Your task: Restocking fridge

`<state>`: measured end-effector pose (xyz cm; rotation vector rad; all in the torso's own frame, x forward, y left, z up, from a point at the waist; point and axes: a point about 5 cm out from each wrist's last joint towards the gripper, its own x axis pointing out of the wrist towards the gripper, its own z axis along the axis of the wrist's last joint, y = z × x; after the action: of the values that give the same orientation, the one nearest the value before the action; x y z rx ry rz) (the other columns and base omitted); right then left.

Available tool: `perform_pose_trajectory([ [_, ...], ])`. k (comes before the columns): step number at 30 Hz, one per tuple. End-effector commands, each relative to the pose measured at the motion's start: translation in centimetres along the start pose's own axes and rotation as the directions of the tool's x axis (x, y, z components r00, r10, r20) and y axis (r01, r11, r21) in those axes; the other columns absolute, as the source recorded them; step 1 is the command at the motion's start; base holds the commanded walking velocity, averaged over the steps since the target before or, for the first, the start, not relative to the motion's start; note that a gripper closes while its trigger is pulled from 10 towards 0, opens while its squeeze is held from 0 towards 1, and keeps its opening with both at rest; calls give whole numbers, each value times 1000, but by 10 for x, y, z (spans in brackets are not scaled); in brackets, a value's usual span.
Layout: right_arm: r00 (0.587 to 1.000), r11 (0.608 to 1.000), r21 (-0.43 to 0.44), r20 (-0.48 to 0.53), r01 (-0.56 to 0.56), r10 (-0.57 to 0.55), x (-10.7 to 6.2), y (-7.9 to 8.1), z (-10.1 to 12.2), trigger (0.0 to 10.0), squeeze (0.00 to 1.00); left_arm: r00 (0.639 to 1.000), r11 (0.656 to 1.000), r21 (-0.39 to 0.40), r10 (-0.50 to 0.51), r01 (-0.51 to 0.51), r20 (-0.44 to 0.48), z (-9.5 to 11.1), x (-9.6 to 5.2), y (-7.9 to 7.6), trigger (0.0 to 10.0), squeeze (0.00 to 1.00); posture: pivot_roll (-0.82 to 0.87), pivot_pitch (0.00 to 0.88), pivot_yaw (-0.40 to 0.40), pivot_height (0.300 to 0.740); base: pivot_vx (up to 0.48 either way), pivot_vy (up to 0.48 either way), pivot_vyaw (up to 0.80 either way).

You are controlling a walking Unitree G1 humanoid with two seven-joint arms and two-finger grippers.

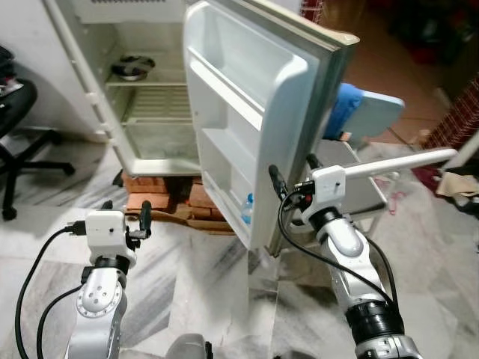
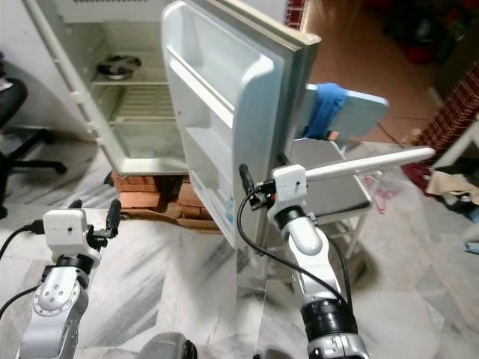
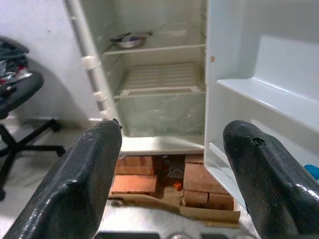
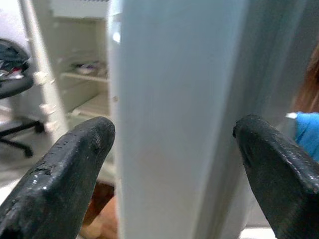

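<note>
Fridge (image 1: 146, 97) open ahead, raised on bricks (image 1: 161, 196); door (image 1: 247, 120) swung wide. Right gripper (image 1: 293, 178) fingers spread, straddling door's free edge. Left gripper (image 1: 127, 217) fingers apart, empty, low, facing fridge interior. Metal bowl (image 1: 133, 67) on upper shelf.

Uneven indoor light; head views sharp, right wrist view blurred close-up.

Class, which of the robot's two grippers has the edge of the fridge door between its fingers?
The right gripper: its open fingers straddle the fridge door edge. The left gripper hangs open, away from it.
</note>
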<state>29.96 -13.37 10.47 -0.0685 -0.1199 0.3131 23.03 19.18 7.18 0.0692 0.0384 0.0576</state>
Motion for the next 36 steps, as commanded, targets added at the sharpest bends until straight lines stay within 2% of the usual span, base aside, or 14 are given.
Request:
perform_pose_trajectory([
  [1, 999, 999, -12, -16, 45, -45, -5, -10, -4, 10000, 0, 1000, 1000, -4, -19, 19, -1, 1, 1, -7, 10000, 0, 103, 34, 6, 740, 356, 0, 0],
  [11, 998, 998, -10, -12, 63, -63, -8, -15, -5, 10000, 0, 1000, 1000, -9, -29, 29, -11, -1, 2, -8, 10000, 0, 103, 30, 5, 740, 108, 0, 0],
  [20, 1000, 1000, 0, -13, -9, 9, -2, -21, -3, 10000, 0, 1000, 1000, -8, -15, 14, -20, -3, -2, -7, 10000, 0, 102, 24, 8, 740, 0, 0, 0],
  [21, 1000, 1000, 2, -7, -20, 20, 1, -25, 0, 10000, 0, 999, 999, -14, 29, -30, -32, -5, -6, -1, 10000, 0, 106, 24, 9, 740, 0, 0, 0],
  [22, 999, 998, 25, 3, -50, 50, 10, -30, 5, 10000, 0, 991, 992, -34, 123, -125, -62, -10, -12, 12, 10000, 0, 107, 25, 10, 740, 0, 0, 0],
  [25, 993, 992, 60, 20, -113, 112, 21, -28, 12, 10000, 0, 968, 972, -57, 221, -229, -119, -19, -21, 29, 10000, 0, 114, 27, 10, 740, 0, 0, 0],
  [26, 978, 972, 105, 39, -209, 206, 31, -21, 21, 10000, 0, 947, 954, -75, 277, -292, -162, -25, -28, 39, 10000, 0, 129, 30, 6, 740, 0, 0, 0],
  [27, 978, 972, 105, 39, -209, 206, 31, -21, 21, 10000, 0, 947, 954, -75, 277, -292, -162, -25, -28, 39, 10000, 0, 129, 30, 6, 740, 0, 0, 0],
  [28, 958, 950, 127, 62, -284, 279, 39, -16, 29, 10000, 0, 931, 940, -87, 310, -331, -195, -30, -36, 45, 10000, 0, 142, 31, -1, 740, 0, 0, 0],
  [31, 925, 909, 174, 107, -380, 366, 57, -7, 44, 10000, 0, 922, 937, -74, 318, -341, -219, -35, -50, 48, 10000, 0, 172, 35, -16, 740, 0, 0, 0],
  [32, 925, 909, 174, 107, -380, 366, 57, -7, 44, 10000, 0, 922, 937, -74, 318, -341, -219, -35, -50, 48, 10000, 0, 172, 35, -16, 740, 0, 0, 0],
  [33, 902, 880, 201, 133, -430, 410, 61, -1, 50, 10000, 0, 919, 936, -71, 321, -345, -228, -36, -53, 48, 10000, 0, 181, 36, -21, 740, 0, 0, 0],
  [35, 839, 787, 290, 204, -544, 505, 61, 15, 61, 10000, 0, 918, 935, -72, 323, -347, -232, -36, -55, 47, 10000, 0, 191, 38, -27, 740, 0, 0, 0],
  [36, 839, 787, 290, 204, -544, 505, 61, 15, 61, 10000, 0, 918, 935, -72, 323, -347, -232, -36, -55, 47, 10000, 0, 191, 38, -27, 740, 0, 0, 0],
])
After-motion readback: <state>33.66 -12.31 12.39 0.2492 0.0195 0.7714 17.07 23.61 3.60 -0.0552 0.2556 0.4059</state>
